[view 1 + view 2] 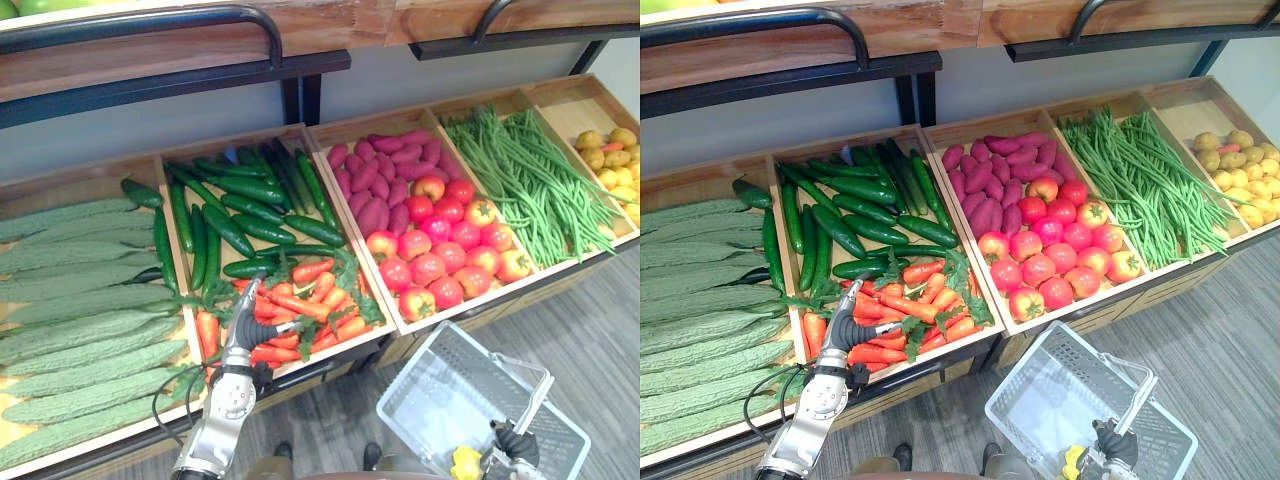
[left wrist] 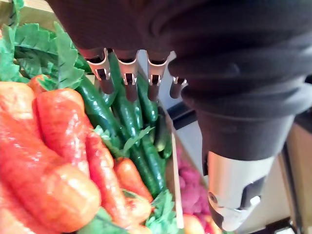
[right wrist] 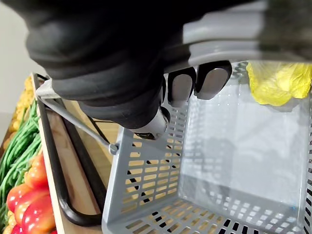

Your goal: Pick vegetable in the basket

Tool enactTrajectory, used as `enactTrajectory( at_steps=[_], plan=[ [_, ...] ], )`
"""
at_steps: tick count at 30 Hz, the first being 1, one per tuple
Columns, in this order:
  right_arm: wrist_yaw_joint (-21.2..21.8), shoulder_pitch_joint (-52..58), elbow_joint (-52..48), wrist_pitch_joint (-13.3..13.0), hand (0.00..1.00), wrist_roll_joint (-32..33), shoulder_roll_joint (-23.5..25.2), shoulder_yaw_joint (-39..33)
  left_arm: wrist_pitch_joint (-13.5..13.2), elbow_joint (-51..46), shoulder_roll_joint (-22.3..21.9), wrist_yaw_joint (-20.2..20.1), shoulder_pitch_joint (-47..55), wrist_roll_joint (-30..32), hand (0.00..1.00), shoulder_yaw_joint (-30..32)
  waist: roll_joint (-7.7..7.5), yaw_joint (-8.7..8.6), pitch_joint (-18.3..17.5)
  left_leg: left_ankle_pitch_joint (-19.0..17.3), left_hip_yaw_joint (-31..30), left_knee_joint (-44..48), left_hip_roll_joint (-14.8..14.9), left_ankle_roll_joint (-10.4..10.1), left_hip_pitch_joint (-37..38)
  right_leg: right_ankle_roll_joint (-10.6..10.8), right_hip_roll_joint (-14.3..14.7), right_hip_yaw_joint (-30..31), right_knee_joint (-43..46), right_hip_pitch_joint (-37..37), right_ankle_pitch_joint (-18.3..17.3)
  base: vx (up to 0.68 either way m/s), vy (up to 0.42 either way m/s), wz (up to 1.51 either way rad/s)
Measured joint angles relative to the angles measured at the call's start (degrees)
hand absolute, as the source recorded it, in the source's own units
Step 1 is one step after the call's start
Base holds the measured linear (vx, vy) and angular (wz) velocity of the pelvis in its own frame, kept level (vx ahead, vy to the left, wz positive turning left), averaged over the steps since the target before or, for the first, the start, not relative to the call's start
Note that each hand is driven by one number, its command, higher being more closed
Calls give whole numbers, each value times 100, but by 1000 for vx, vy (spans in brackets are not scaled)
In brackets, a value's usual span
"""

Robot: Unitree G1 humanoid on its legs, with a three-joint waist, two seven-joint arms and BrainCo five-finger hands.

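Observation:
My left hand (image 1: pixel 252 330) hovers low over the orange carrots (image 1: pixel 305 305) in the front of the second crate. Its fingers (image 2: pixel 127 73) are straight, with nothing in them. Past them lie carrots (image 2: pixel 53 146) with green tops and dark cucumbers (image 2: pixel 127 114). My right hand (image 1: pixel 514 446) holds a grey plastic basket (image 1: pixel 440 385) out in front of the display. Its fingers (image 3: pixel 195 82) are curled round the basket's handle (image 3: pixel 234 39). A yellow vegetable (image 3: pixel 279 80) lies in the basket's corner, near that hand.
The slanted wooden display holds pale green bitter gourds (image 1: pixel 80 300) at the left, then cucumbers (image 1: pixel 240 205), purple sweet potatoes (image 1: pixel 375 175), red fruit (image 1: pixel 440 250), green beans (image 1: pixel 530 180) and yellow produce (image 1: pixel 610 160). A black rail (image 1: pixel 150 25) and shelf run above.

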Motion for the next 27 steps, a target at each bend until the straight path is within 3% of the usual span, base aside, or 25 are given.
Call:
enactTrajectory(
  at_steps=[4, 7, 12, 13, 19, 27],
  plan=[
    [131, -297, -1, -66, 100, 235, -182, 162, 132, 596, 376, 15, -729, 662, 0, -211, 33, -105, 56, 151, 134, -76, 27, -29, -356, -58, 46, 84, -8, -456, 175, -98, -12, -15],
    [181, -635, -2, -133, 100, 362, -339, 331, 320, 974, 587, 14, -1429, 1197, 0, -278, 62, -226, 299, 297, 188, -134, 43, -18, -633, -73, 75, 171, -33, -777, 358, -143, -18, -12],
    [254, -911, -42, -252, 100, 401, -382, 367, 427, 1252, 834, 23, -1991, 1796, 0, -297, 115, -232, 546, 358, 301, -157, 112, -60, -787, -83, 155, 330, -250, -911, 623, -110, -22, -16],
    [255, -925, -61, -253, 100, 401, -420, 372, 430, 1288, 860, 16, -2079, 1870, 100, -300, 121, -215, 557, 380, 321, -173, 118, -69, -825, -86, 161, 341, -249, -967, 642, -72, -24, -7],
    [253, -938, -341, -262, 100, 410, -591, 384, 437, 1350, 989, 16, -2595, 2166, 100, -283, 119, -150, 750, 494, 394, -289, 129, -52, -823, -86, 174, 385, -333, -1005, 744, -35, -15, -4],
    [266, -1013, -473, -263, 100, 404, -591, 415, 478, 1587, 973, -107, -2741, 2143, 100, -277, 110, -234, 928, 510, 436, -311, 105, -28, -753, -56, 165, 479, -384, -960, 772, -3, -2, -5]
  ],
)
